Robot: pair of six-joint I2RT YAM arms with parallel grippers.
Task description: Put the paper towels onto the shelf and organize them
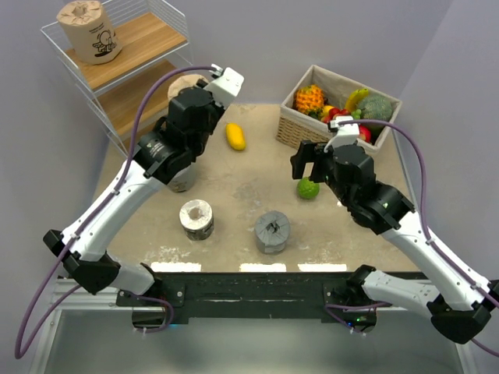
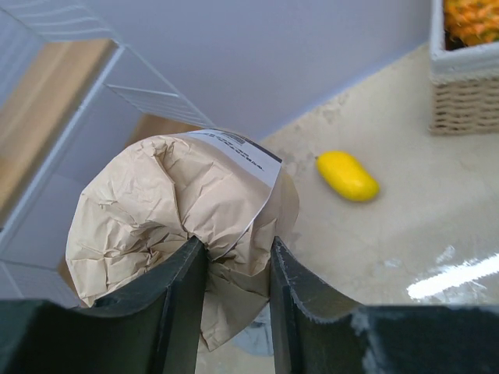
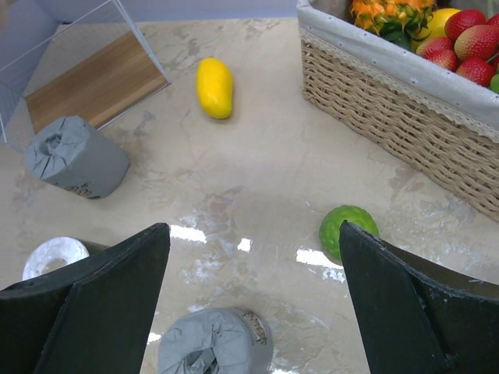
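My left gripper [image 2: 238, 257] is shut on a tan wrapped paper towel roll [image 2: 171, 210], pinching its crumpled end, and holds it in the air just in front of the white wire shelf [image 1: 168, 15]; from above the roll [image 1: 181, 83] sits by the lower boards. Another tan roll with a cartoon print [image 1: 90, 29] stands on the top board. On the table are a pale grey roll [image 3: 74, 156], a cream roll [image 1: 196, 219] and a dark grey roll [image 1: 272, 231]. My right gripper [image 3: 253, 230] is open and empty above the table, near the dark grey roll [image 3: 214, 343].
A yellow mango [image 1: 235, 136] lies near the back of the table and a green lime [image 1: 308, 188] lies by my right gripper. A wicker fruit basket [image 1: 292, 128] stands at the back right. The pale grey roll is partly hidden under my left arm in the top view.
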